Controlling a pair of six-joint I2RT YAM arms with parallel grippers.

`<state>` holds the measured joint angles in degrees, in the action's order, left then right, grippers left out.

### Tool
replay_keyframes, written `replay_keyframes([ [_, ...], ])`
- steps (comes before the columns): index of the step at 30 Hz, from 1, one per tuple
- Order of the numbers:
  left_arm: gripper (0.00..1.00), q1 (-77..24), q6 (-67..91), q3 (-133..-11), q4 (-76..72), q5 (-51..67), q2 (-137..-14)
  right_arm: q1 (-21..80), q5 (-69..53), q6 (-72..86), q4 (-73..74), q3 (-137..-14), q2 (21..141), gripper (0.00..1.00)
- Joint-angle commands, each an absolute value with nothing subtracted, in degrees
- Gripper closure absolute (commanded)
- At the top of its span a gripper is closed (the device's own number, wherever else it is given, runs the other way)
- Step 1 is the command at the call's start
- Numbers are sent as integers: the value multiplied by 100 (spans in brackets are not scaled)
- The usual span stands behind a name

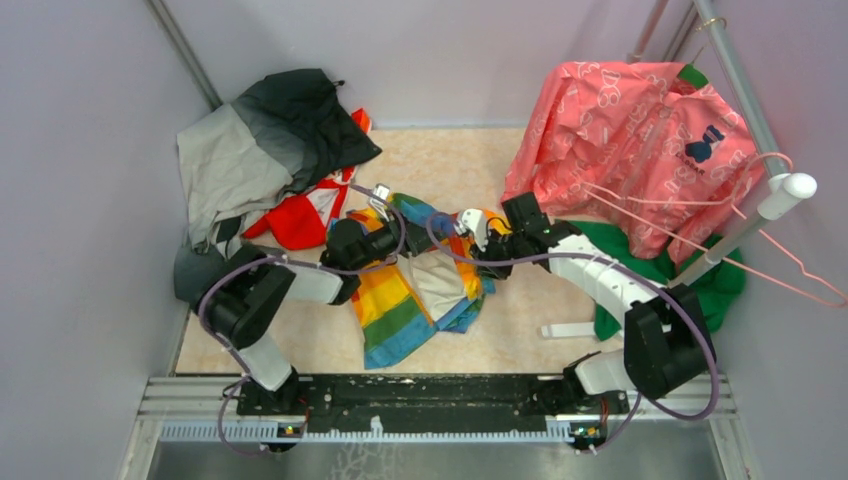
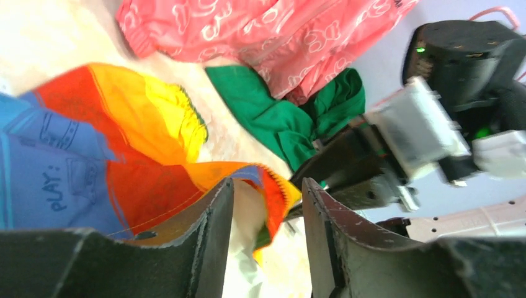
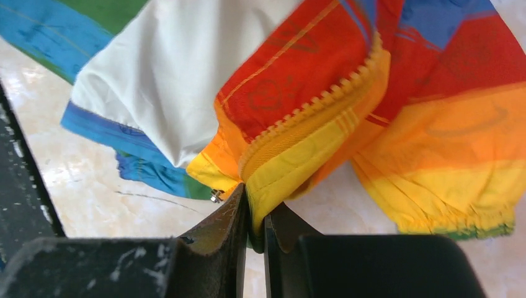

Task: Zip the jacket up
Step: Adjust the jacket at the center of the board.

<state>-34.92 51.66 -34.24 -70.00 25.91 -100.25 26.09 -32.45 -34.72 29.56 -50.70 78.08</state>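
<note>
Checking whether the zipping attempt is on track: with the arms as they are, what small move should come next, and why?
Probably close the left gripper on the jacket edge in front of it. The right gripper is shut on the yellow edge beside the zipper, anchoring that end, while the left fingers stand apart with orange fabric seemingly in the gap, gripping nothing.

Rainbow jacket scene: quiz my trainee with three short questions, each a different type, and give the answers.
1. True or false: the right pincer is shut on the jacket at its zipper edge.
2. Which one touches the pink garment? A. green garment B. brown towel C. purple bag
3. Fill in: the left pincer has its jaws ____.
Key: 1 true; 2 A; 3 open.
</note>
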Motion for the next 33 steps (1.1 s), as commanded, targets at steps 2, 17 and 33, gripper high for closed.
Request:
replay_keyframes([
  [2,46,-3486,4098,-3218,-6071,2345,-8918,2471,-2472,-3364,2800,-5419,7872,87],
  [17,45,-5027,4116,-2127,-5583,1828,-7630,2403,-3717,-3194,3066,-5575,7988,82],
  [33,44,-5363,4235,-2217,-7102,912,-9388,2294,-3684,-3098,3059,-5559,8255,75],
])
